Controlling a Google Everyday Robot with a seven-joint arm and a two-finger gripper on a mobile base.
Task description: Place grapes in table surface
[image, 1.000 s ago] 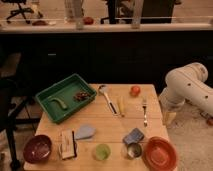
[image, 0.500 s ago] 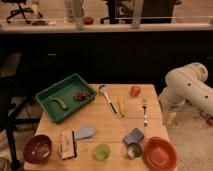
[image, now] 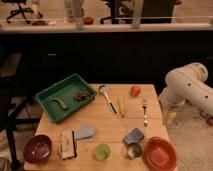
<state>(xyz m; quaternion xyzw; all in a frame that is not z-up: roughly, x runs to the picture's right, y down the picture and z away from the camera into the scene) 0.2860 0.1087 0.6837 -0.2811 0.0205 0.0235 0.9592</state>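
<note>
Nothing had shifted: grapes (image: 81, 95) lay in the tray (image: 66, 90), the gripper (image: 169, 117) hung beside the table (image: 115, 126), open or closed I couldn't tell; picking not begun

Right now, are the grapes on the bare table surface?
No: the grapes lie inside the green tray, and the gripper hangs beside the table surface's right edge, far from them.

Changes: none seen. Claw (image: 169, 117) holds the same place as before, just beside the worktop's (image: 110, 126) right edge. Arm (image: 187, 85) above it: no shift. Grapes (image: 81, 95), well to its left in the tray (image: 60, 84): unmoved.
</note>
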